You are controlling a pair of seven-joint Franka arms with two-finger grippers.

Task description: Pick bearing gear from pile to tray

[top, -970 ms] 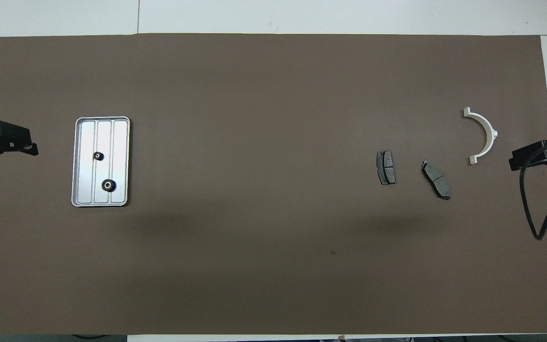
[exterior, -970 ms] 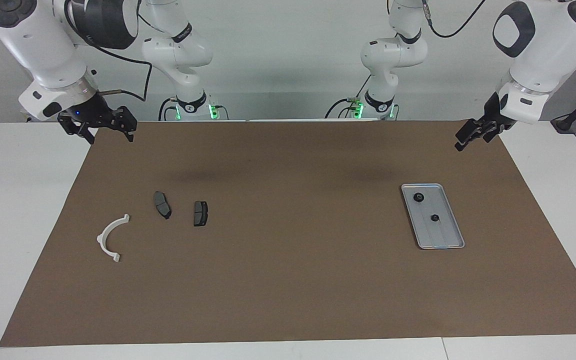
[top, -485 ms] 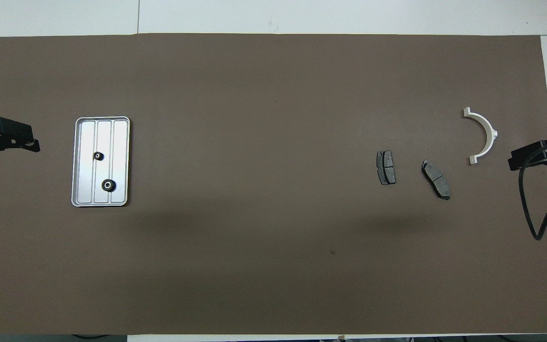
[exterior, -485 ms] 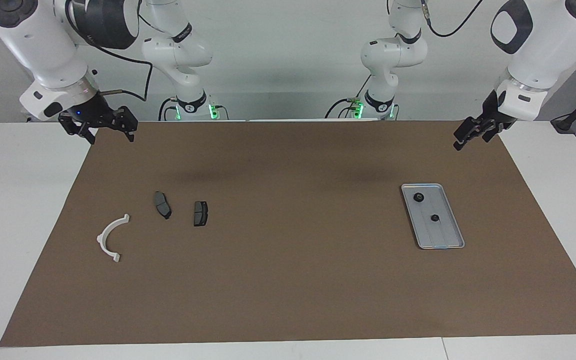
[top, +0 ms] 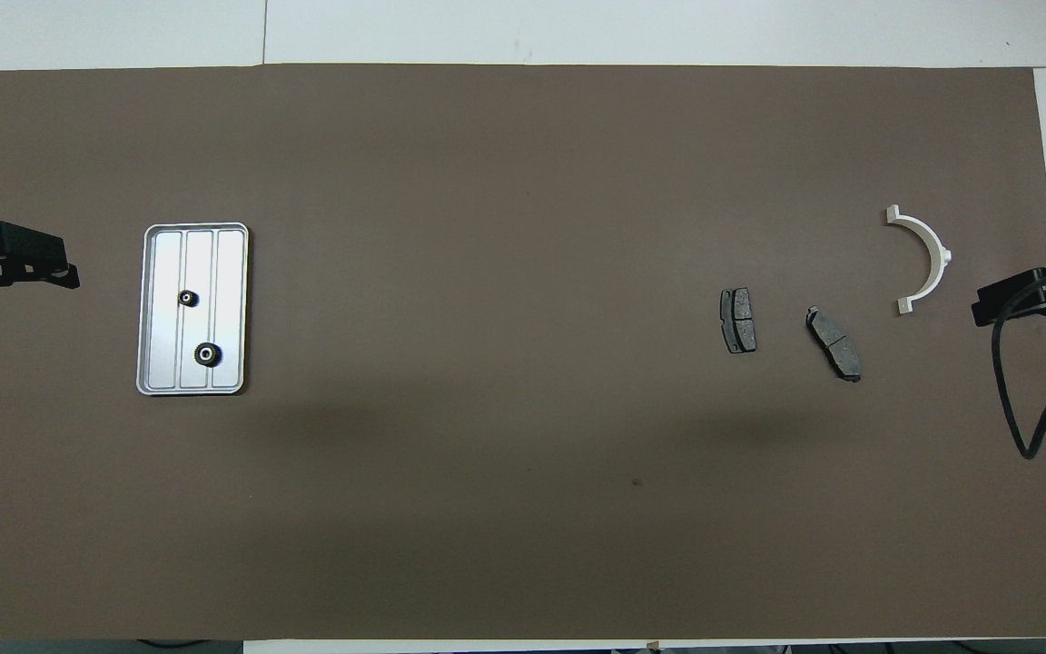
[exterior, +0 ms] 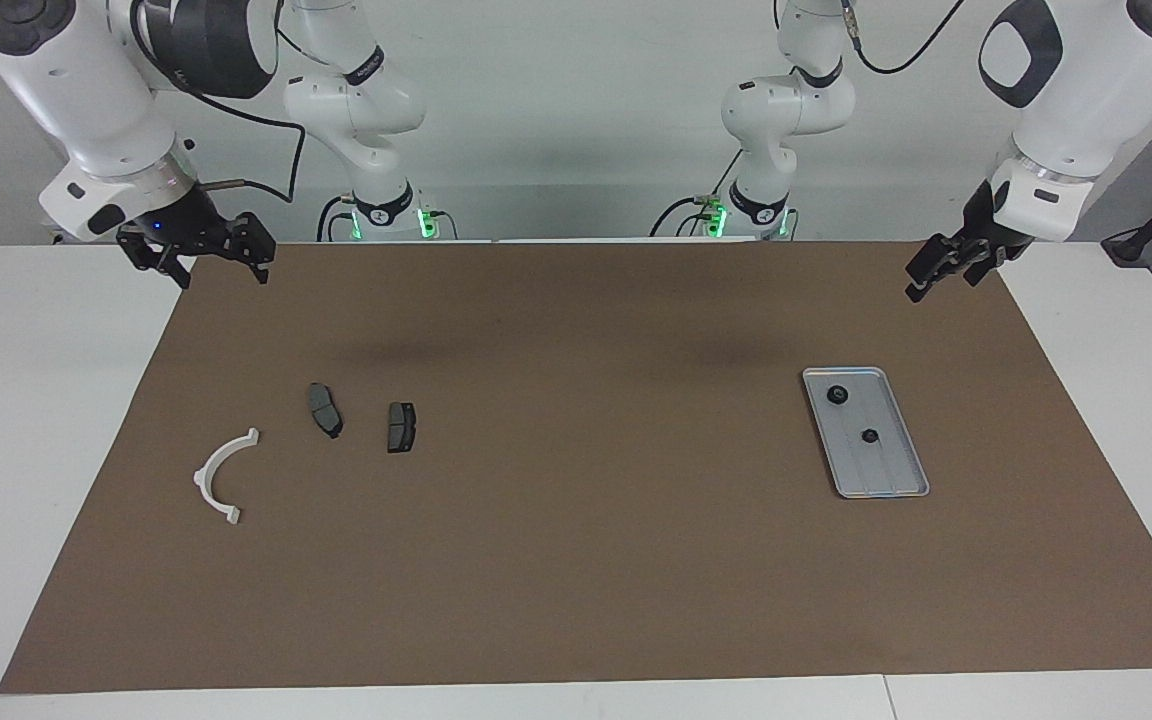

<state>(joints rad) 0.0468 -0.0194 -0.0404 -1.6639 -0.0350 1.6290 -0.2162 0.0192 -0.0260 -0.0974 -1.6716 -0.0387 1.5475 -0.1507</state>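
Observation:
The silver ribbed tray lies on the brown mat toward the left arm's end. Two small black bearing gears rest in it, also seen from overhead as gears in the tray. The pile lies toward the right arm's end: a white half-ring bracket and two dark grey plates. My left gripper hangs open and empty over the middle of the mat's short edge at its own end. My right gripper waits open and empty over the middle of the mat's other short edge.
The brown mat covers most of the white table. A black cable loops down from the right wrist over the mat's edge near the bracket.
The left gripper has drifted slightly up and away from the robots. The right arm, the tray and the pile have not moved.

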